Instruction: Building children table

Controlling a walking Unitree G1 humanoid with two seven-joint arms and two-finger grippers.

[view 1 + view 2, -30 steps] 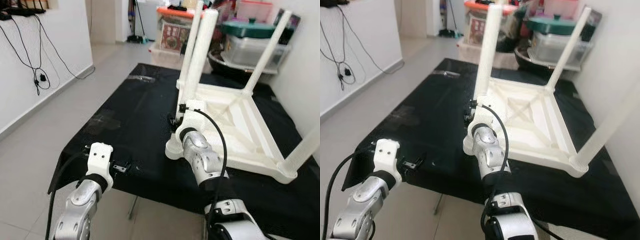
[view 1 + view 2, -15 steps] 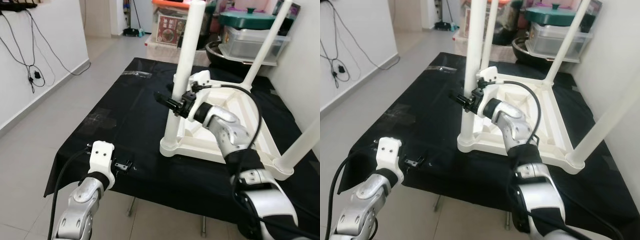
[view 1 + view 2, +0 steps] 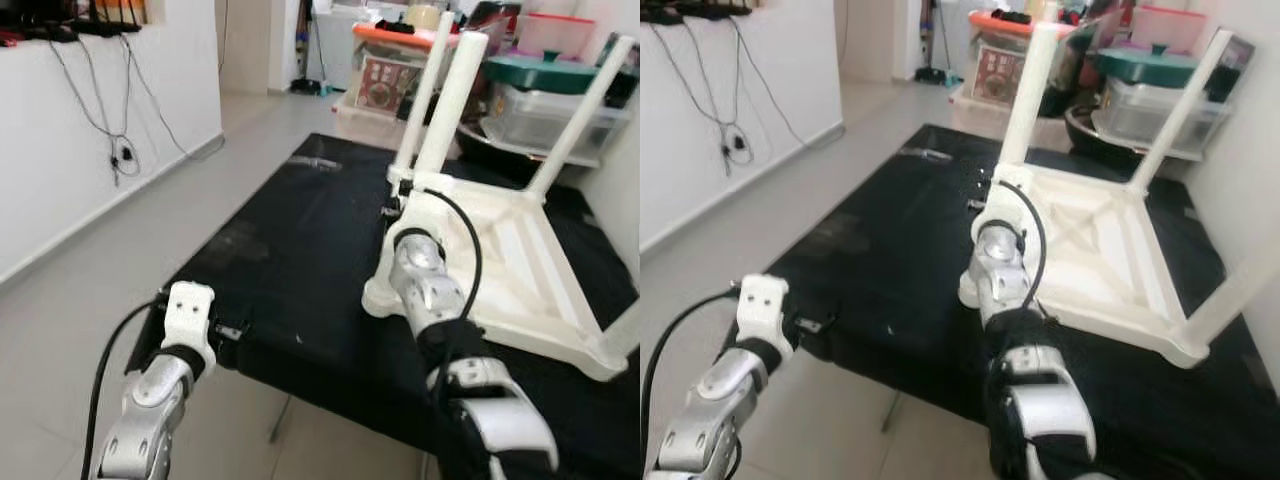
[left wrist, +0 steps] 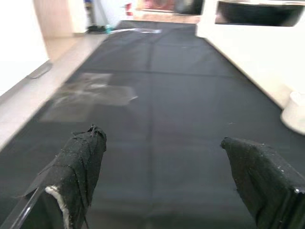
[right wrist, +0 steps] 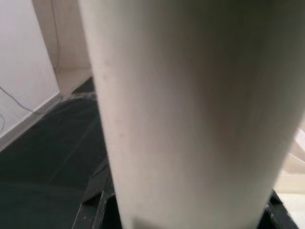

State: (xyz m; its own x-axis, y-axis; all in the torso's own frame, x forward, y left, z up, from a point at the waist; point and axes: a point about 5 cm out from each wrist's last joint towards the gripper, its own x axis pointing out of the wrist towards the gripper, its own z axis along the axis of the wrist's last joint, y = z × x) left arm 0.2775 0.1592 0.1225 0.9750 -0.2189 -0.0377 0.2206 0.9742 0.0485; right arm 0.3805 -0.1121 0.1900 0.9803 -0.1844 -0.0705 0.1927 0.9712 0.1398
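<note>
White plastic makes up the children's table (image 3: 500,250), which lies upside down on the black cloth-covered work table (image 3: 290,250), its smooth round legs pointing up. Our right gripper (image 3: 395,205) is at the near-corner leg (image 3: 445,115); in the right wrist view that leg (image 5: 190,109) stands right between the black fingers (image 5: 95,200), touching or nearly so, its long axis upright and crossing the line of the fingers. They look closed around the leg, though we cannot see the pads meeting it. The right arm is plainly the nearer one. Our left gripper (image 4: 162,176) hovers at the near edge of the cloth with its cloth-wrapped fingers (image 4: 78,162) spread wide and holding nothing; the table's corner lies well ahead of them and toward the right finger. We judge the leg is being seated in its socket.
</note>
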